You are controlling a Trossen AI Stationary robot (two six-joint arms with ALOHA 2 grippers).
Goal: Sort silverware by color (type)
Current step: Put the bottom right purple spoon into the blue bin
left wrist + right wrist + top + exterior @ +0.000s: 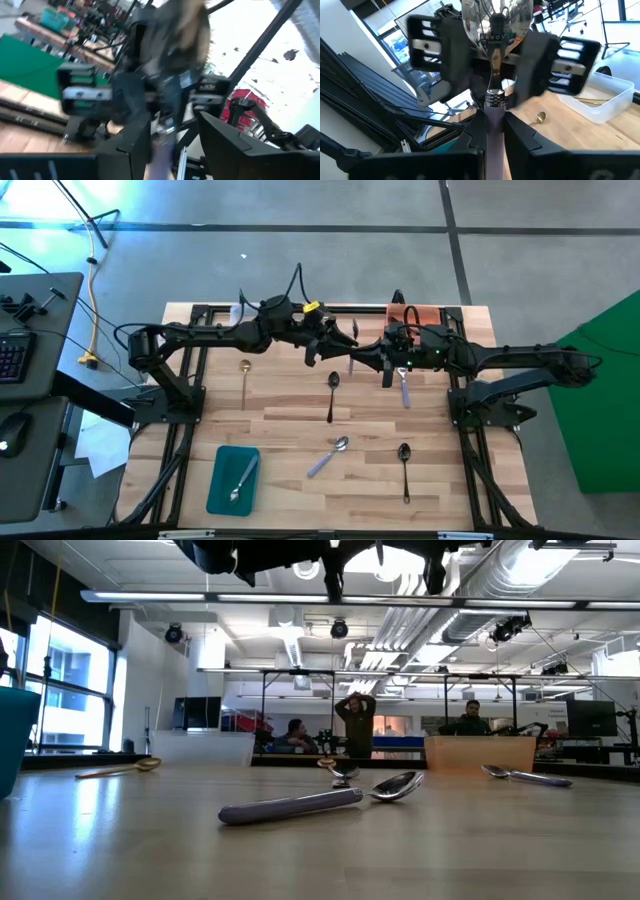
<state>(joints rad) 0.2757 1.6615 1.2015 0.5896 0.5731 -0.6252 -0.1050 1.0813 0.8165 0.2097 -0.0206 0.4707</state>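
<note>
My right gripper (378, 360) is shut on a silver spoon with a pale lilac handle (494, 125), held in the air over the far middle of the table. The spoon's shiny bowl (496, 20) points up. My left gripper (328, 348) is open, with one finger on each side of the spoon's lilac handle; whether they touch it I cannot tell. In the left wrist view the lilac handle (161, 152) shows blurred between the left fingers. Both grippers hang at the top of the low view (335, 570). My right gripper pinches the lilac handle at its upper end, just behind the ribbed collar (494, 111), between its two fingers. The fingers lie across the spoon, which stands crosswise at their tips. The spoon is lifted clear of the table, bowl up.
On the table lie a gold spoon (245, 378), two black spoons (332, 395) (405, 468), and two lilac-handled spoons (328, 456) (404, 390). A teal tray (222, 490) at the near left holds a silver spoon. An orange tray (428, 314) and a clear tray (612, 97) stand at the far edge.
</note>
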